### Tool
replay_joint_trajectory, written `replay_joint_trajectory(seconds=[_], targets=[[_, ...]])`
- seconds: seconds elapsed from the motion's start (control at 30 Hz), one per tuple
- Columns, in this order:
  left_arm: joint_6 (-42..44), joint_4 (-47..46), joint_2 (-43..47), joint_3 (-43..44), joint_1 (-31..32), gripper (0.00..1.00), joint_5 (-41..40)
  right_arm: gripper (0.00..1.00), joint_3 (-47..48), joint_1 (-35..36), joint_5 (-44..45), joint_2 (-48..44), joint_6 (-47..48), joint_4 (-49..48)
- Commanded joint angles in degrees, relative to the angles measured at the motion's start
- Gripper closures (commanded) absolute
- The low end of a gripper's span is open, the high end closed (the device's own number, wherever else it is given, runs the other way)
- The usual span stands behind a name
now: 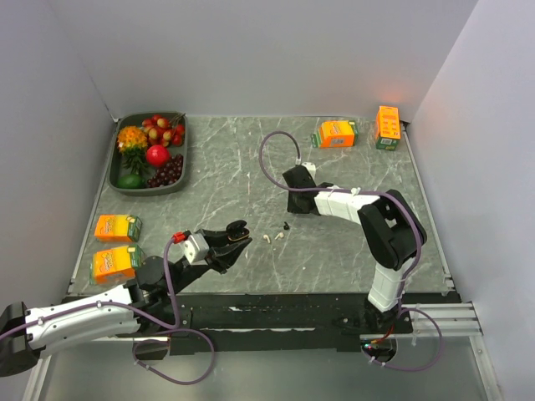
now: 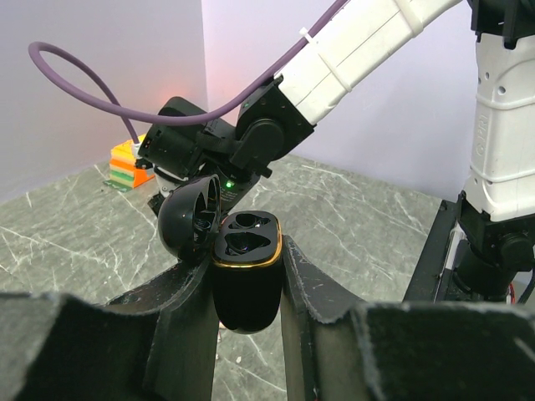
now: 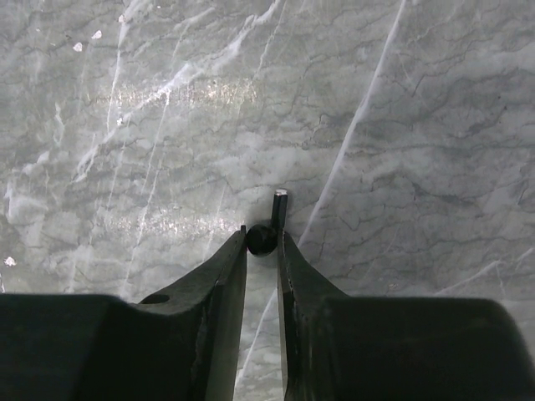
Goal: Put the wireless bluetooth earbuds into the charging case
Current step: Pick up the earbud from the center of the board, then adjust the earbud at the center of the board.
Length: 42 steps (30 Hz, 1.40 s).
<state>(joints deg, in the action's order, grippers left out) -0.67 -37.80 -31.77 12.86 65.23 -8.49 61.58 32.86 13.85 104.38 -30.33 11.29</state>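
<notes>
My left gripper is shut on the black charging case, held upright above the table with its lid swung open; both sockets look empty. In the top view that gripper hovers at the front centre. Two white earbuds lie just right of it, with a small black earbud beside them. My right gripper points down at the table, its fingertips closed against either side of another black earbud, whose stem sticks out past the tips. From above, the right gripper hides that earbud.
A grey tray of toy fruit stands at the back left. Two orange cartons lie at the left edge, and two more at the back right. White walls close in three sides.
</notes>
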Motion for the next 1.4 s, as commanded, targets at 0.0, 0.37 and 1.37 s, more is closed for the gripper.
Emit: replay_joint_trajectory(seconds=[0.0,0.37,1.37], targets=[[-0.21,-0.52,-0.14,0.5,0.42,0.99,-0.21,0.8,-0.32,0.27,1.44,-0.84,1.41,-0.04],[-0.3,-0.52,0.3,0.5,0.51,0.99,-1.61,0.98,1.17,0.27,-2.23,-14.71,4.66,9.97],[9.63,-6.51,-0.4,-1.97,-0.28,0.99,-7.42,1.0,27.63,3.43,-58.75,-35.3,26.45,51.28]])
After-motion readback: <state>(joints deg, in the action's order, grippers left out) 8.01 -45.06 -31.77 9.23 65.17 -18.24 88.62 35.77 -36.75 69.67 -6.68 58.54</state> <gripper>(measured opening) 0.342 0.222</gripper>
